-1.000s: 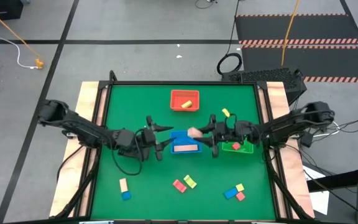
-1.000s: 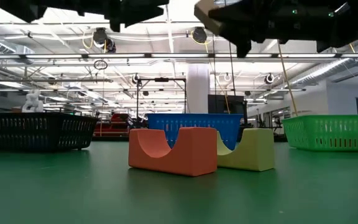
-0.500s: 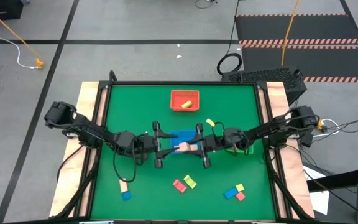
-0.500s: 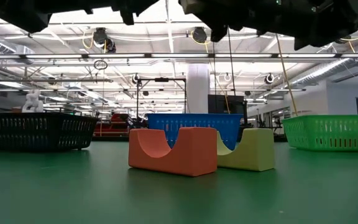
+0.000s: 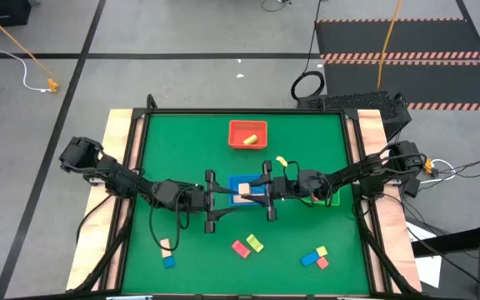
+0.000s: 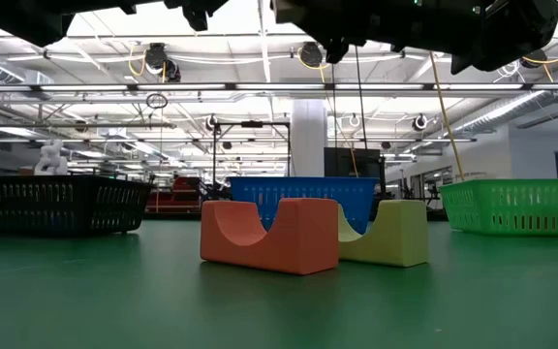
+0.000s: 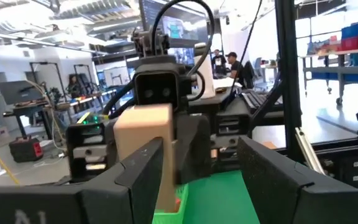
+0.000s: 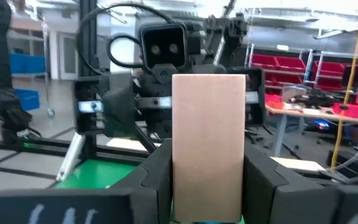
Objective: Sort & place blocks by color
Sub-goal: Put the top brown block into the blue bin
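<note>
I saw my right gripper (image 5: pixel 267 192) clamped on one pale tan wooden bar (image 8: pixel 207 144) above the blue tray (image 5: pixel 242 179), my left gripper (image 5: pixel 215 200) partly open facing it. Seven small blocks lay loose on the green mat (image 5: pixel 190 133).

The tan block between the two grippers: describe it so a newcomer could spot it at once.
Start at the green table and find the blue tray at its centre, where both arms meet. Above it, the right gripper pinches an upright pale tan block, facing the open left gripper. It is the only block held off the table.
</note>
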Controlling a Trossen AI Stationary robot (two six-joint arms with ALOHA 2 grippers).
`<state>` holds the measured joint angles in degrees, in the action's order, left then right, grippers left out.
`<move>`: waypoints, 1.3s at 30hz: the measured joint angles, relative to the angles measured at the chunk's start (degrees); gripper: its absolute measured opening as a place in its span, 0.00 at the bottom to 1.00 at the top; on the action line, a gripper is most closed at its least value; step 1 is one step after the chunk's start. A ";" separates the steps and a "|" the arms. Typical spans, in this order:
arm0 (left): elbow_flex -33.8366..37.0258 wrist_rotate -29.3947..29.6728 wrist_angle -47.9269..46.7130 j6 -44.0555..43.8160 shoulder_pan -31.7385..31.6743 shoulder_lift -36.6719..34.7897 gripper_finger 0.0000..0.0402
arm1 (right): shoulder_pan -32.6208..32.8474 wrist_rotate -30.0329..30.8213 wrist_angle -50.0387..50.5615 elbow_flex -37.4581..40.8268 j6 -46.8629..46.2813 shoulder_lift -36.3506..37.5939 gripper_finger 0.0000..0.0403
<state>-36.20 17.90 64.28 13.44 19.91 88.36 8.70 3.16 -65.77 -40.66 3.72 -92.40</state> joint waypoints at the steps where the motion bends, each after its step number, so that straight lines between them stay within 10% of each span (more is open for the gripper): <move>1: 0.01 0.10 -0.01 -0.03 0.05 0.00 0.52 | -0.01 0.02 0.30 0.02 0.00 0.00 0.28; 27: -6.02 -2.43 -10.65 -3.60 -4.36 -0.07 0.52 | 0.43 -1.79 1.03 0.07 0.35 0.02 0.28; 39: -6.02 -2.28 -11.65 -4.53 -4.52 -0.07 0.33 | 0.40 -1.65 3.94 0.11 -0.73 0.11 0.34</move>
<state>-42.22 15.62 52.63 8.91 15.40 88.29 9.10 1.51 -61.82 -40.56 2.99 -92.29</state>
